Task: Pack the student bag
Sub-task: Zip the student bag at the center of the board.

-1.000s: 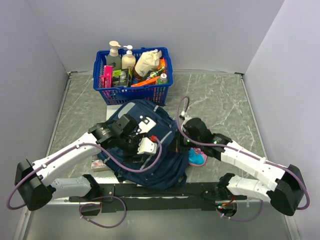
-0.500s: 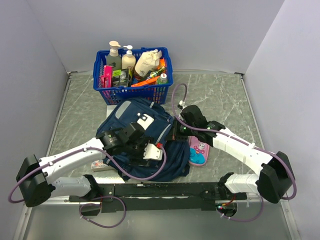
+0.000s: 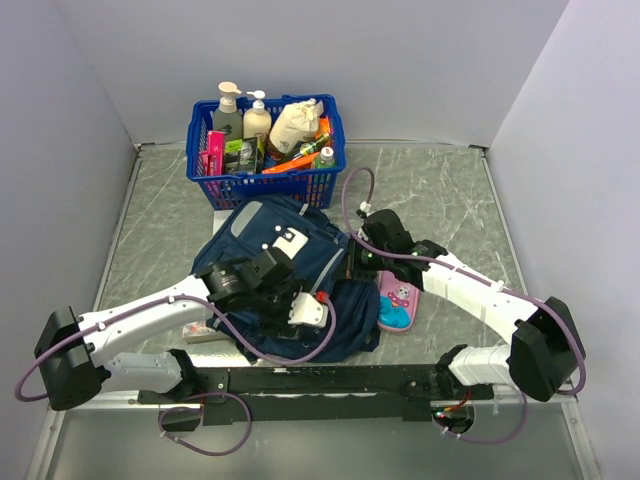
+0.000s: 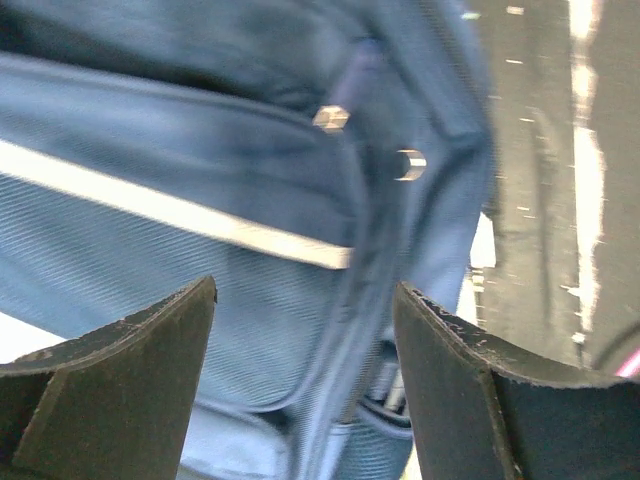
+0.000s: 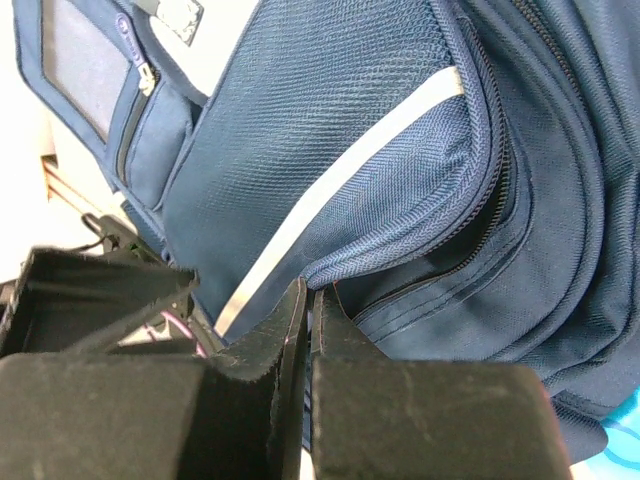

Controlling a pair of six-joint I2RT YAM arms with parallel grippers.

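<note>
The student bag [image 3: 262,232], a navy blue backpack with a pale stripe and white patches, lies crumpled at the table's middle. My left gripper [image 3: 308,308] hovers low over its near part. In the left wrist view it [image 4: 305,290] is open, with the bag's striped pocket [image 4: 200,180] under and between the fingers. My right gripper [image 3: 357,262] is at the bag's right edge. In the right wrist view it [image 5: 306,292] is shut on the bag's fabric at a pocket's zipper edge [image 5: 420,235].
A blue mesh basket [image 3: 266,186] of bottles and packets stands behind the bag. A pink and teal pouch [image 3: 397,304] lies right of the bag under the right arm. A small flat item [image 3: 198,332] lies at the bag's left near corner.
My left gripper moved toward the near side over the bag. My right arm swung back to the bag's right edge, uncovering the pink pouch. The bag has bunched up.
</note>
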